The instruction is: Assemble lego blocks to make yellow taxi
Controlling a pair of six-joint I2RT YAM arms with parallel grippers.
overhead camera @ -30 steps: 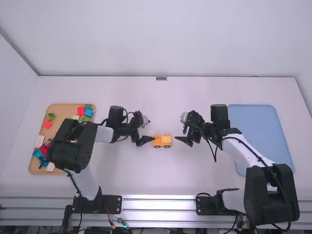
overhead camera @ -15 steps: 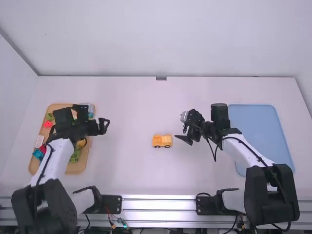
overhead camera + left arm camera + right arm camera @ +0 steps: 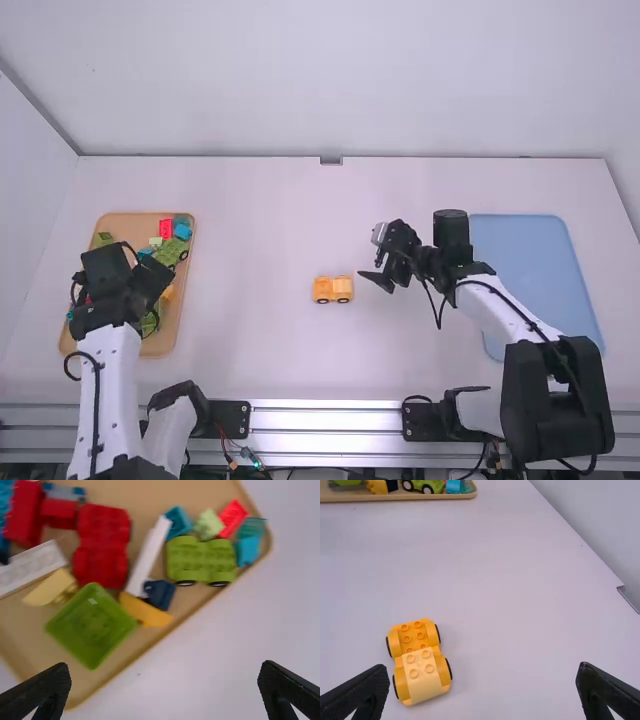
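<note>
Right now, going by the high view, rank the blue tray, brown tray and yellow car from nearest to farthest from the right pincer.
1. Yellow car: close by, just left of the right pincer.
2. Blue tray: off to the pincer's right.
3. Brown tray: far left, well past the car.

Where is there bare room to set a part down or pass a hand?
Bare table lies between the tan tray and yellow car, and beyond the car toward the back wall. The visible part of the blue tray is bare too. Crowded: the tan tray with its blocks, and the narrow gap from car to right gripper.
</note>
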